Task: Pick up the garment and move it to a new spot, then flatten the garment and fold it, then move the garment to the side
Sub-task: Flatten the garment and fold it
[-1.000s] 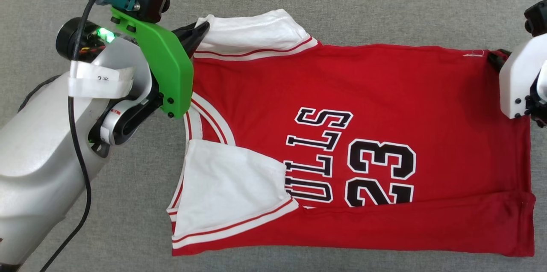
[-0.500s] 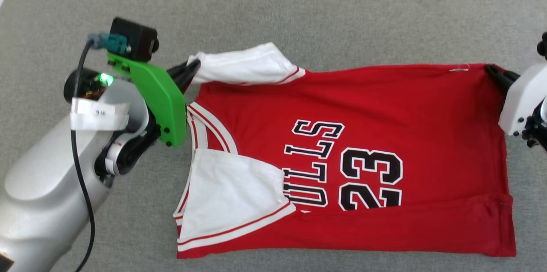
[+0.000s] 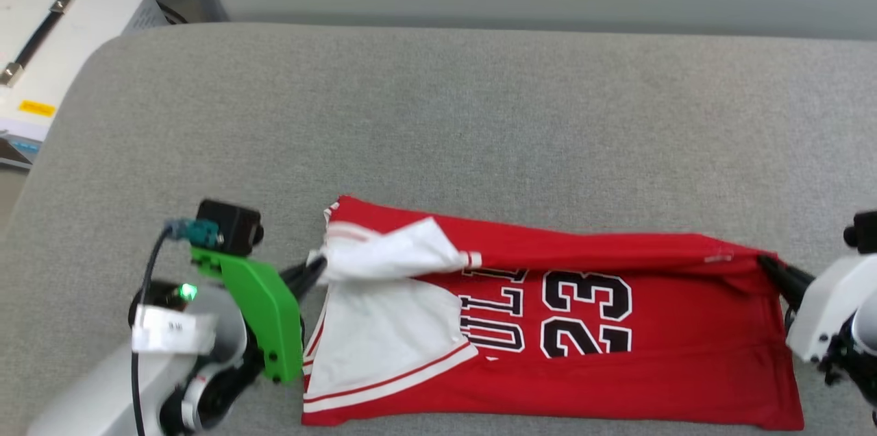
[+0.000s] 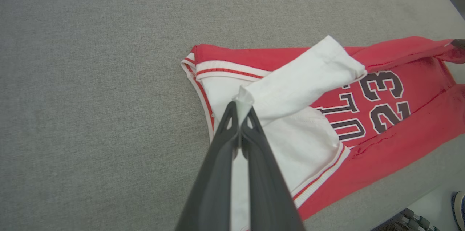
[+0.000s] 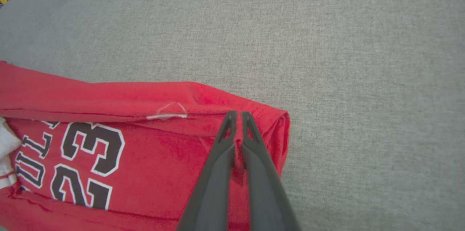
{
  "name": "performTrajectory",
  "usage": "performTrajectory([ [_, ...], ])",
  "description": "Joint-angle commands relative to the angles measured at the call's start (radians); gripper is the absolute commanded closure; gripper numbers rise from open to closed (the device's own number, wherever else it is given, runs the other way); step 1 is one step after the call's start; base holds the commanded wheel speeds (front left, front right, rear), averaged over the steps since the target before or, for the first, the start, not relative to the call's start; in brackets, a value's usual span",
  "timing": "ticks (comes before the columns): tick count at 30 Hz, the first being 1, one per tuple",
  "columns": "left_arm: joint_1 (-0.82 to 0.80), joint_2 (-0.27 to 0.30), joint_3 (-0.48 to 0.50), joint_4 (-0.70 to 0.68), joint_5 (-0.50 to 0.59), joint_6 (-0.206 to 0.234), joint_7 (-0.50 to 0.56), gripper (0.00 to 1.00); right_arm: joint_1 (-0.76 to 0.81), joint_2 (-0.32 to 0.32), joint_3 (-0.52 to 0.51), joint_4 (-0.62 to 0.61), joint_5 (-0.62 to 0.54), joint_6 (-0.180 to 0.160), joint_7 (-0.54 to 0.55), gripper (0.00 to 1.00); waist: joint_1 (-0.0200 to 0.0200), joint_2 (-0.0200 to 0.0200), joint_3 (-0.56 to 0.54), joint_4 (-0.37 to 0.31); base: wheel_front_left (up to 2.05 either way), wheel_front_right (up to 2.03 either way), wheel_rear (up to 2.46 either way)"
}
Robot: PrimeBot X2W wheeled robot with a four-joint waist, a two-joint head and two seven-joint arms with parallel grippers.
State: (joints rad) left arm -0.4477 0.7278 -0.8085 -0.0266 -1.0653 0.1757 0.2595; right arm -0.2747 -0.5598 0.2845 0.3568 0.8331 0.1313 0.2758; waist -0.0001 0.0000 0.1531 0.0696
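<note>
The far edge of the red jersey T-shirt with white sleeves (image 3: 616,360) has folded nearer over its lettering (image 3: 490,326) on the grey cloth counter (image 3: 479,114). The left gripper (image 3: 314,271) pinches a white sleeve (image 3: 390,254); the right gripper (image 3: 769,264) pinches the red hem corner (image 3: 743,261).

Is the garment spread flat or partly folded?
Partly folded: left gripper and right gripper hold the garment with its far edge doubled over the front.

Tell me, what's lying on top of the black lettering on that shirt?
A white sleeve of the shirt lies folded over the start of the lettering, hiding its first letters. The number 23 beside it is partly covered by the near red fold.
</note>
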Motion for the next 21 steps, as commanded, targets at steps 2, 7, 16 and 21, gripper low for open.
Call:
performTrajectory([
  [2, 0.062, 0.012, -0.010, -0.015, -0.024, 0.014, -0.009, 1.00, 0.053, -0.012, 0.001, -0.020, 0.016, -0.001, 0.002, 1.00, 0.0001, 0.0000, -0.039, 0.018, 0.00, 0.00, 0.00],
  [7, 0.141, 0.017, -0.044, -0.014, -0.031, 0.023, -0.017, 1.00, 0.130, -0.030, 0.005, -0.056, 0.035, -0.001, 0.023, 1.00, 0.0001, 0.0000, -0.056, 0.021, 0.00, 0.00, 0.00],
  [16, 0.180, -0.025, -0.097, 0.067, -0.006, -0.001, -0.040, 1.00, 0.186, -0.092, 0.052, -0.102, -0.002, -0.001, 0.053, 1.00, 0.0001, 0.0000, -0.063, 0.017, 0.00, 0.00, 0.00],
  [21, 0.160, -0.057, -0.115, 0.131, 0.020, -0.023, -0.058, 1.00, 0.182, -0.102, 0.073, -0.101, -0.009, -0.001, 0.046, 1.00, 0.0001, 0.0000, -0.054, 0.013, 0.00, 0.00, 0.00],
])
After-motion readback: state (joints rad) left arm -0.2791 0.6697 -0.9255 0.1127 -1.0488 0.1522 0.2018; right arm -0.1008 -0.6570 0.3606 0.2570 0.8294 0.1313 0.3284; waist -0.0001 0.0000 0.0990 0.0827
